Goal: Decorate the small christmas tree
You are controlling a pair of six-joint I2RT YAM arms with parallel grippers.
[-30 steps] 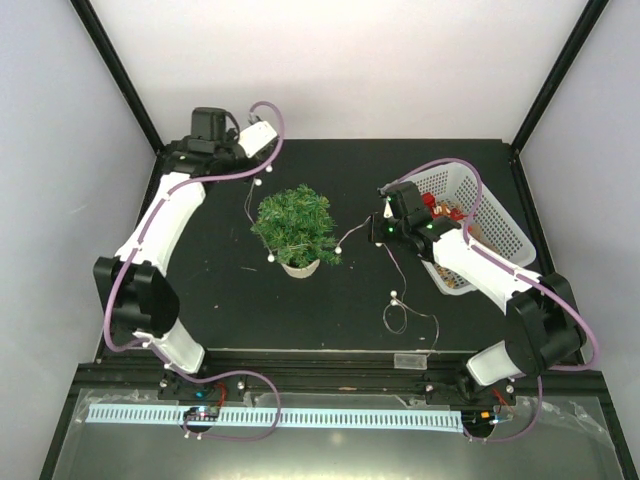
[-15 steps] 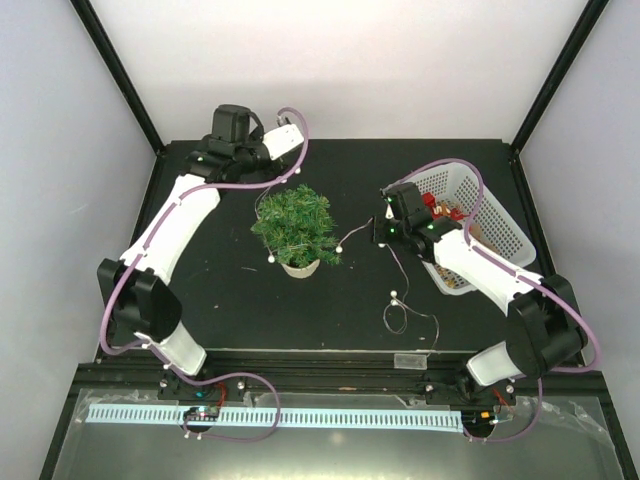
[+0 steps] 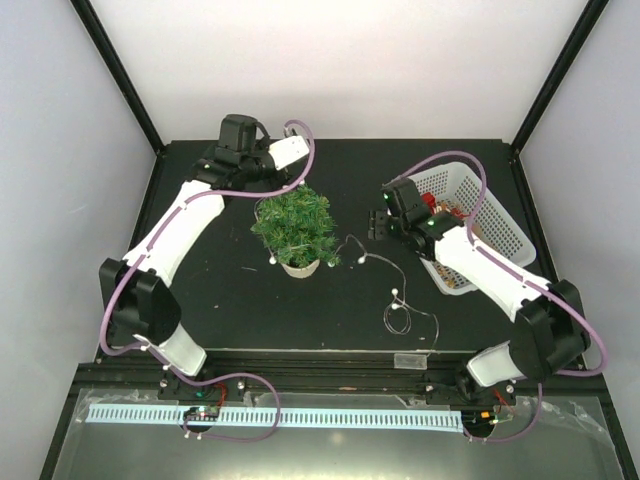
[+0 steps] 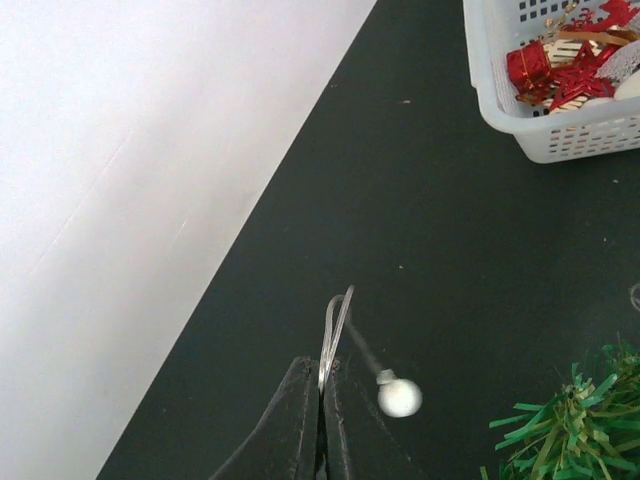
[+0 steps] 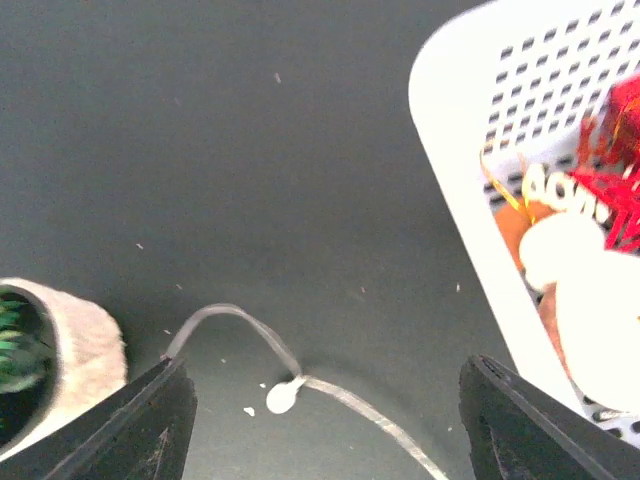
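Note:
The small christmas tree (image 3: 295, 222) stands in its whitish pot (image 3: 300, 266) mid-table; its tips show in the left wrist view (image 4: 580, 432). A thin string of lights (image 3: 366, 259) with white bulbs trails from the tree across the mat to a loop (image 3: 400, 318). My left gripper (image 3: 270, 178), just behind the tree's back left, is shut on a fold of that wire (image 4: 335, 325), and a bulb (image 4: 399, 397) dangles beside it. My right gripper (image 3: 378, 222) is open above the mat; the wire and a bulb (image 5: 283, 397) lie loose on the mat below its fingers (image 5: 150, 425).
A white perforated basket (image 3: 506, 226) of red, gold and white ornaments stands at the right, close to my right arm; its wall shows in the right wrist view (image 5: 470, 150) and the left wrist view (image 4: 560, 135). The white back wall runs just behind my left gripper.
My right gripper opened and let go of the string, which dropped onto the mat. My left gripper carried its end of the wire rightward to behind the tree.

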